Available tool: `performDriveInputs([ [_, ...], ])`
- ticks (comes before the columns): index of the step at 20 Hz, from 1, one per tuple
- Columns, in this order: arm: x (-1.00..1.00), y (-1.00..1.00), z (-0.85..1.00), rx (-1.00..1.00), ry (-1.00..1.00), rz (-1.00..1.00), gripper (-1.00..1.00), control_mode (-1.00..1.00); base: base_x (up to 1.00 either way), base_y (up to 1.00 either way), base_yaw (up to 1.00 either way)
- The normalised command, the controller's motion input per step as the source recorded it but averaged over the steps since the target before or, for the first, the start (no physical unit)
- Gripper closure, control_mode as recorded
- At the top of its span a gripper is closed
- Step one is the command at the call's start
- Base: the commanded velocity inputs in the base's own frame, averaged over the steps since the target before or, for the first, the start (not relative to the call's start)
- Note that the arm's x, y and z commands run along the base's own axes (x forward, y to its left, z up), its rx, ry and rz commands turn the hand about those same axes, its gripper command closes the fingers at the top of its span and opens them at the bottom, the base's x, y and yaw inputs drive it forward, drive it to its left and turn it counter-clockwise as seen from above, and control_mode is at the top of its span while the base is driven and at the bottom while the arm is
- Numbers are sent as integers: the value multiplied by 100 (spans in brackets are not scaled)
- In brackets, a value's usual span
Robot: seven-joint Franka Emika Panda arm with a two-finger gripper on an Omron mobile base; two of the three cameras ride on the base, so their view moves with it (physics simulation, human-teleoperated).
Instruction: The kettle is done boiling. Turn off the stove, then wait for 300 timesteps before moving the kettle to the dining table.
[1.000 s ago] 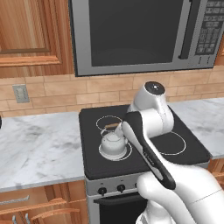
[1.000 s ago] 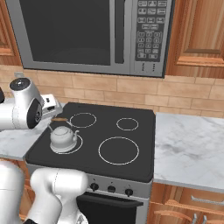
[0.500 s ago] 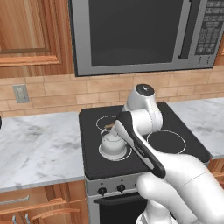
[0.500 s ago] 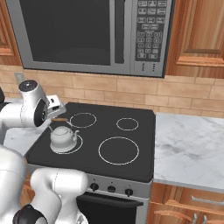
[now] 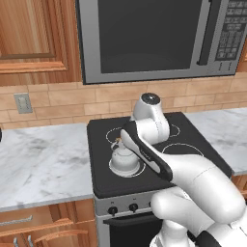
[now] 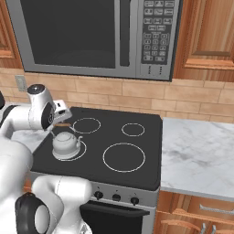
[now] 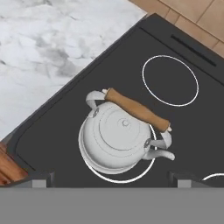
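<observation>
The silvery-white kettle [image 5: 123, 159] [image 6: 66, 142] [image 7: 119, 139] stands upright on the front left burner of the black stove [image 5: 102, 179] [image 6: 151, 137] [image 7: 52, 131]. Its brown wooden handle bar [image 7: 137, 109] arches over the domed lid, and its spout points toward the cooktop's middle. My gripper [image 7: 109, 179] hangs open straight above the kettle, apart from it, with one dark fingertip [image 7: 36, 179] on each side and nothing between them. Small black knobs [image 5: 113, 210] [image 6: 116, 197] sit on the steel front panel. The dining table is out of view.
A steel microwave [image 5: 154, 38] [image 6: 91, 36] hangs above the stove, close over the arm. Marble counters [image 5: 43, 164] [image 6: 196, 155] flank the cooktop, with a brick backsplash and wooden cabinets behind. The three other burners carry nothing.
The arm's upper joint has shifted a little toward the kettle, bringing the hand over it. The kettle has stayed in place and the jaws remain open.
</observation>
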Motion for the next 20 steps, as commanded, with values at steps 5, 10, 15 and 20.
performDriveInputs([
  [5, 25, 2, -23, -4, 0, 9, -100, -100, 0, 0, 0],
  [10, 22, 9, -27, -7, 0, 12, -100, -100, 0, 0, 0],
  [15, 22, 11, -21, -8, -1, 12, -100, -100, 0, 0, 0],
  [20, 18, 10, -14, -7, 0, 10, -100, -100, 0, 0, 0],
])
